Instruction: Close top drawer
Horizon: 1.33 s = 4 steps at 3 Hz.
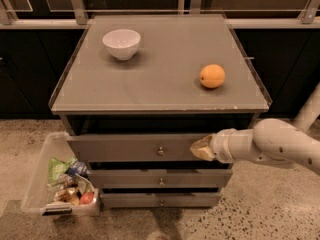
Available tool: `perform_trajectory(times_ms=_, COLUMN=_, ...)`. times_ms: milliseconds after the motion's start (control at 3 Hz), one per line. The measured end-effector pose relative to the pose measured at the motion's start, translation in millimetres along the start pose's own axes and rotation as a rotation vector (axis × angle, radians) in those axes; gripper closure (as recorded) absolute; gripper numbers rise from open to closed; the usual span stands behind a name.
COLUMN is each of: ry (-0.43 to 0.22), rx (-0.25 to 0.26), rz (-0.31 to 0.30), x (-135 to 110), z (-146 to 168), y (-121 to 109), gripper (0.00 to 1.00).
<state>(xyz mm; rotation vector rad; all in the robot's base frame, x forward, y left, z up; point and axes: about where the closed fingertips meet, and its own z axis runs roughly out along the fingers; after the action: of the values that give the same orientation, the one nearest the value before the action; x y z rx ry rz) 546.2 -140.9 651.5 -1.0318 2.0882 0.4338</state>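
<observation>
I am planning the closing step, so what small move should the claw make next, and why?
Probably back away from the cabinet. The claw sits at the front panel of the top drawer, right of the knob. A dark gap shows above that panel, under the cabinet top, but the drawer seems already shut.

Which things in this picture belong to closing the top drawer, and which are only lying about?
Belong to the job:
- top drawer, pushed shut
- its knob
- tool, at the drawer's front, right of the knob

Only lying about:
- white bowl and orange on the cabinet top
- middle drawer, bottom drawer
- plastic bin of packets, on the floor at the left
</observation>
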Motion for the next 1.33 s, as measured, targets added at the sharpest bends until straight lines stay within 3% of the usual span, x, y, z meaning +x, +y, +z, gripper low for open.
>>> perform_trajectory(times_ms=333, ry=0.0, rx=0.0, rz=0.0, x=2, z=-2, y=4, gripper=0.82)
perform_trajectory(times_ms=1000, ry=0.083, rx=0.087, rz=0.137, x=43, z=-109, y=-17, gripper=0.35)
perform_trajectory(times_ms=1333, ry=0.09, rx=0.083, rz=0.142, x=45, z=-112, y=-16, gripper=0.12)
